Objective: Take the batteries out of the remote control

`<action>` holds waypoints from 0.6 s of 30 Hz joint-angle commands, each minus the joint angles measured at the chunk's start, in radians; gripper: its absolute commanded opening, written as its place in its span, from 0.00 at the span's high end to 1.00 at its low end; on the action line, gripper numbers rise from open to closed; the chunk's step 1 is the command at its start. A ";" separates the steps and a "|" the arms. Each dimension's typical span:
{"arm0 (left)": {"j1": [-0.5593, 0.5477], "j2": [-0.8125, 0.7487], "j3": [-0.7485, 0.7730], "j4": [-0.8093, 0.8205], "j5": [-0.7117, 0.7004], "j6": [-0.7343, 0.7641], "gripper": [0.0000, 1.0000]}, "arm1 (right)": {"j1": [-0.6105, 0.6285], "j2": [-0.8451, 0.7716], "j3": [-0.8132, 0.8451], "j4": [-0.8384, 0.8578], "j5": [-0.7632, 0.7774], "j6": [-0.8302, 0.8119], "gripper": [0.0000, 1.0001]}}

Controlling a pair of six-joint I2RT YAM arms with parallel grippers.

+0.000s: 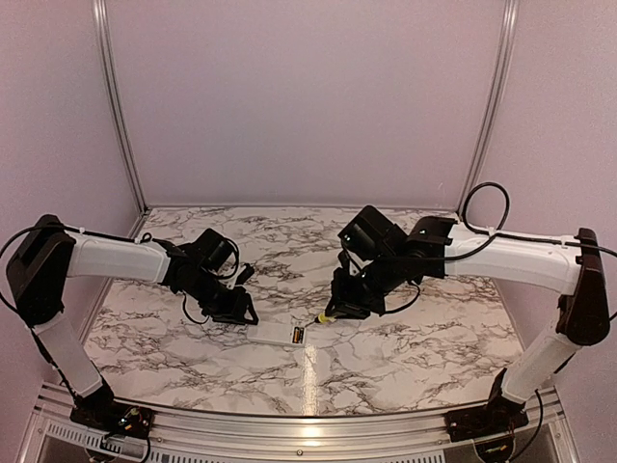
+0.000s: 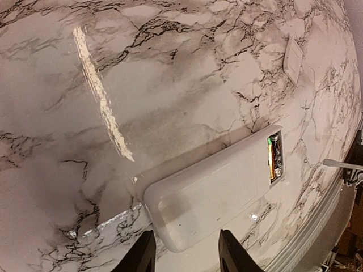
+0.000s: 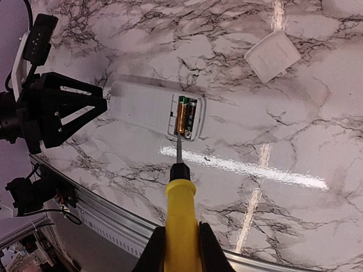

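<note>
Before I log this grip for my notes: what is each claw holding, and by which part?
The right claw holds the screwdriver by its yellow handle. The left claw straddles the remote control's end; a firm grip cannot be told.

White slim remote (image 3: 144, 105) lies flat on the marble table (image 3: 283, 113), back side up, with the battery recess open at one end. Two batteries (image 3: 186, 116) sit side by side inside, one gold, one dark.

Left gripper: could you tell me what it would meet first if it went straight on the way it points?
Most likely the remote control: its near end lies just ahead of the left gripper, partly between its parted jaws. Exact depth is hard to judge.
</note>
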 commanded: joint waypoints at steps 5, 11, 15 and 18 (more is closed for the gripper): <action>-0.027 0.051 0.042 -0.049 -0.050 0.020 0.64 | -0.034 -0.055 -0.021 -0.002 -0.023 -0.040 1.00; -0.030 0.072 0.051 -0.067 -0.074 0.027 0.65 | -0.036 -0.041 -0.022 0.031 -0.050 -0.057 1.00; -0.032 0.084 0.054 -0.071 -0.075 0.029 0.69 | -0.036 -0.028 -0.021 0.057 -0.057 -0.055 1.00; -0.032 0.086 0.053 -0.075 -0.077 0.035 0.70 | -0.036 -0.012 -0.019 0.073 -0.063 -0.056 1.00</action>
